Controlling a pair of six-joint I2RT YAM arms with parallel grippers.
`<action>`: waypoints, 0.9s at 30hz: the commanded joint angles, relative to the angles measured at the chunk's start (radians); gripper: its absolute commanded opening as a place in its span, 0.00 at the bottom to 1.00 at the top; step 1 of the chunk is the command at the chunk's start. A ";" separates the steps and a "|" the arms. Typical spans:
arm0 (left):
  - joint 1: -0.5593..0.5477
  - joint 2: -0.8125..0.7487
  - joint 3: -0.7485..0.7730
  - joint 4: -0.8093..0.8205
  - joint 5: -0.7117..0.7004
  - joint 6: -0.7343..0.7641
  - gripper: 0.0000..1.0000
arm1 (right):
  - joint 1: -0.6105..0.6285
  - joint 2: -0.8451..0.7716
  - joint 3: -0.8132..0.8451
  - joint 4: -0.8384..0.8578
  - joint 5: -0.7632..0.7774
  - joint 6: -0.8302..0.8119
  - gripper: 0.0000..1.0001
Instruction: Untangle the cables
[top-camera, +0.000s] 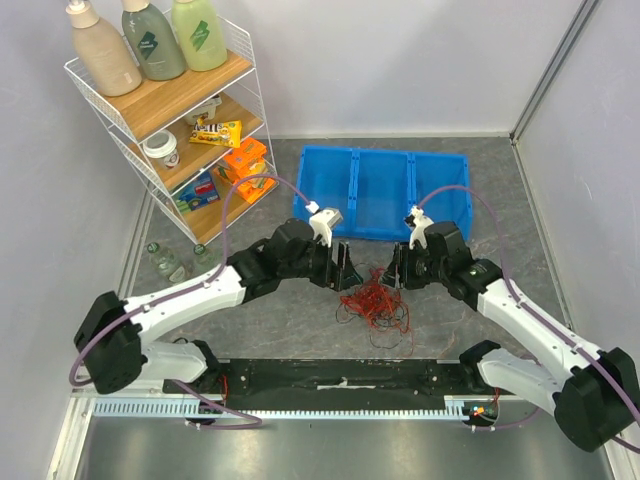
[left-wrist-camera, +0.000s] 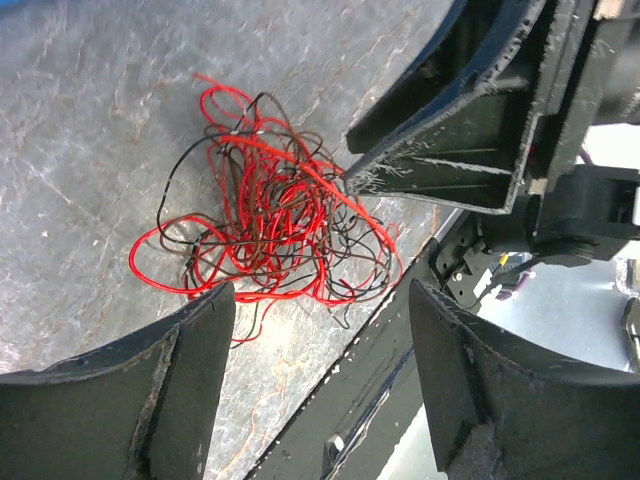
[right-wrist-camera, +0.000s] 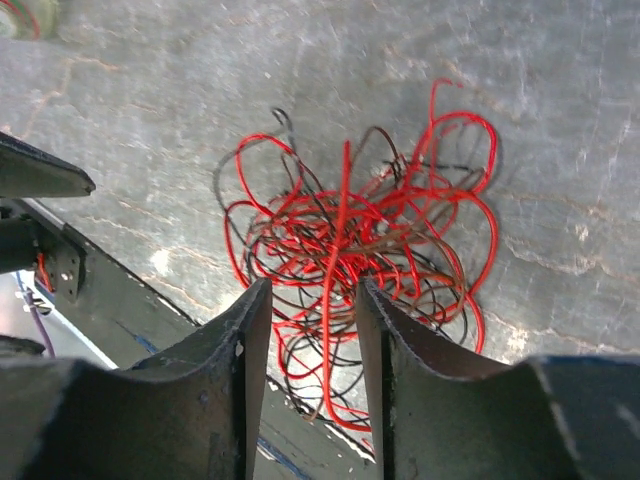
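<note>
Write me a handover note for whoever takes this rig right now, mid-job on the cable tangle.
Left tool: open, empty, just short of the cables.
Right tool: partly open over the clump, one red strand running between its fingers, not clamped.
Cables: one red-and-black tangle on the table, between the blue bin and the arm bases.
Done: nothing separated yet.
Left: pull the strands apart.

Robotics lab, enclosed test cell. Left arm (top-camera: 190, 292) and right arm (top-camera: 530, 328) bolted side by side on black rail (top-camera: 340, 378) at near edge of grey stone-look surface (top-camera: 290, 325). Plain white wall panels (top-camera: 400, 60) box area in. Purple leads (top-camera: 224, 222) loop off arms. Odd household mix: wire shelf rack (top-camera: 180, 95) with bottles (top-camera: 145, 40) and snack packets (top-camera: 218, 130); blue divided bin (top-camera: 380, 152).
</note>
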 joint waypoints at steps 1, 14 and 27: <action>-0.001 0.067 -0.009 0.116 0.028 -0.109 0.76 | 0.007 0.001 -0.041 -0.020 0.019 -0.024 0.46; 0.005 0.297 0.045 0.137 -0.001 -0.161 0.80 | 0.019 -0.063 -0.161 0.050 -0.052 0.020 0.28; 0.038 0.218 0.102 0.055 -0.168 -0.104 0.02 | 0.021 -0.116 -0.178 0.030 0.005 0.040 0.08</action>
